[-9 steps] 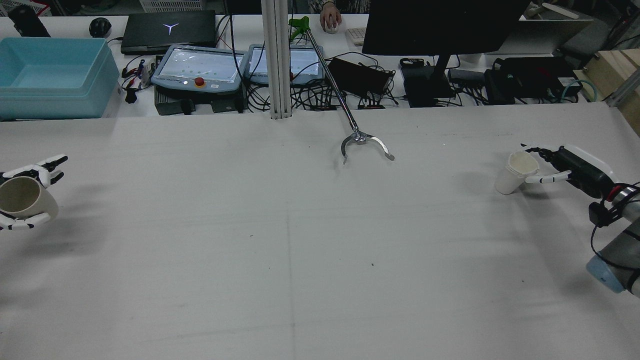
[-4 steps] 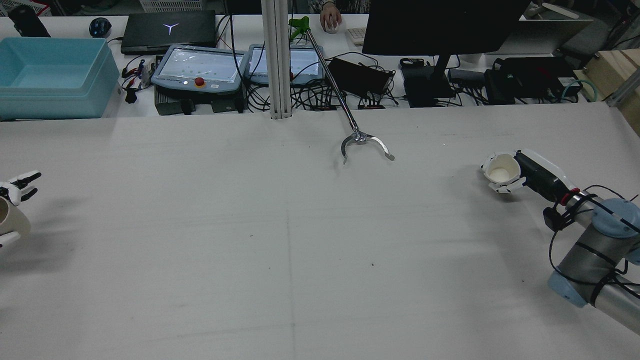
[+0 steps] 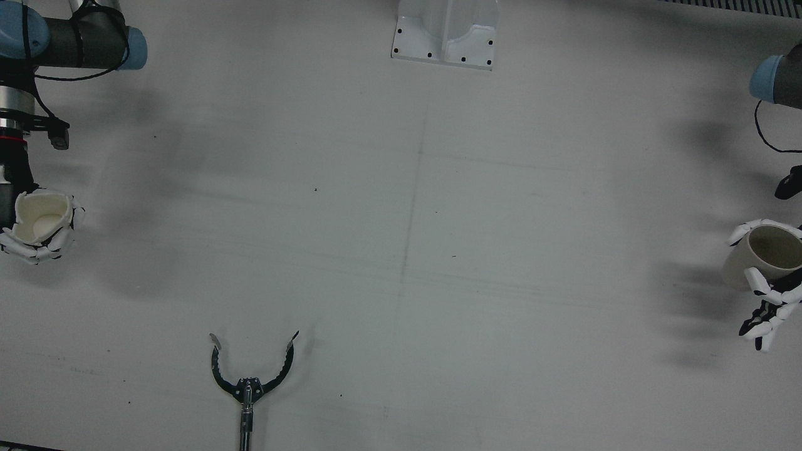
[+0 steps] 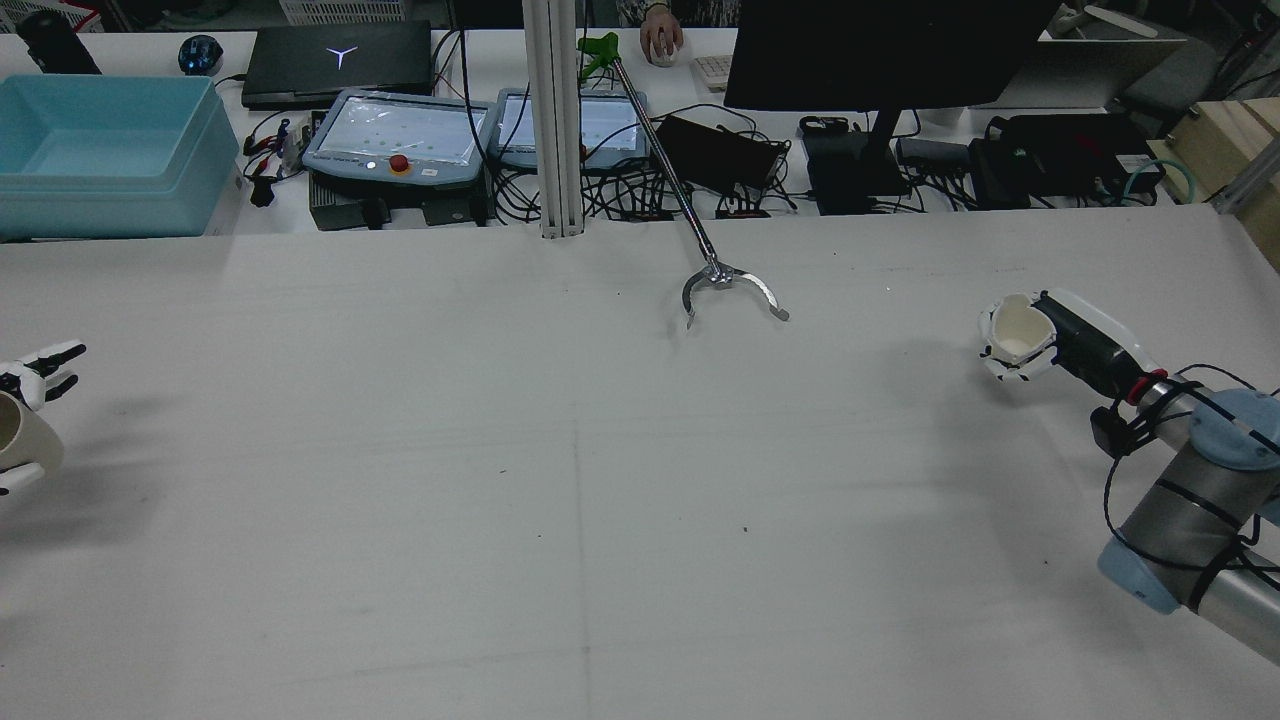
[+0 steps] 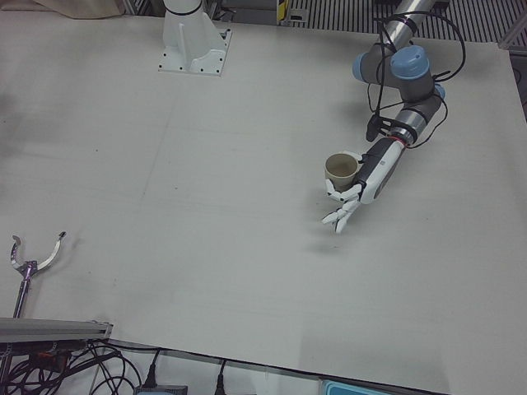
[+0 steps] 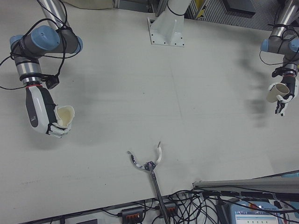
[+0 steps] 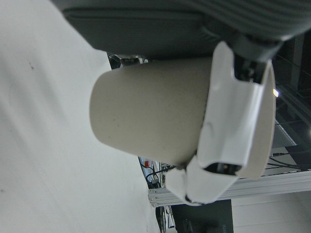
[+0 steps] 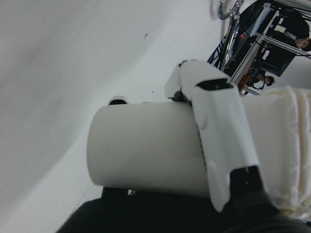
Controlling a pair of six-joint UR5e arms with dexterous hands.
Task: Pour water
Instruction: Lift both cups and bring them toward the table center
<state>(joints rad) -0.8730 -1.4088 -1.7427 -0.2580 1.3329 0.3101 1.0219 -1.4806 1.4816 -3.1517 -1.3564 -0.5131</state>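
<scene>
My right hand (image 4: 1040,345) is shut on a white paper cup (image 4: 1014,330) and holds it above the table at the right in the rear view. The cup (image 3: 41,215) has its mouth up and its rim is squeezed out of round. It also shows in the right-front view, white cup (image 6: 64,115), and close up, white cup (image 8: 146,150). My left hand (image 3: 767,297) is shut on a beige cup (image 3: 758,254) at the opposite side, some fingers stretched out past it. That beige cup (image 5: 341,168) is slightly tilted and fills the left hand view, beige cup (image 7: 150,116).
A metal reacher-grabber claw (image 4: 728,288) lies open on the table near its far edge, claw (image 3: 250,373). Beyond that edge stand a blue bin (image 4: 100,150), teach pendants, cables and a monitor. A white mount base (image 3: 445,34) sits between the arms.
My right hand closed on the white cup, lifted it off the table and shifted it slightly. My left hand carried the beige cup outward to the rear view's left edge.
</scene>
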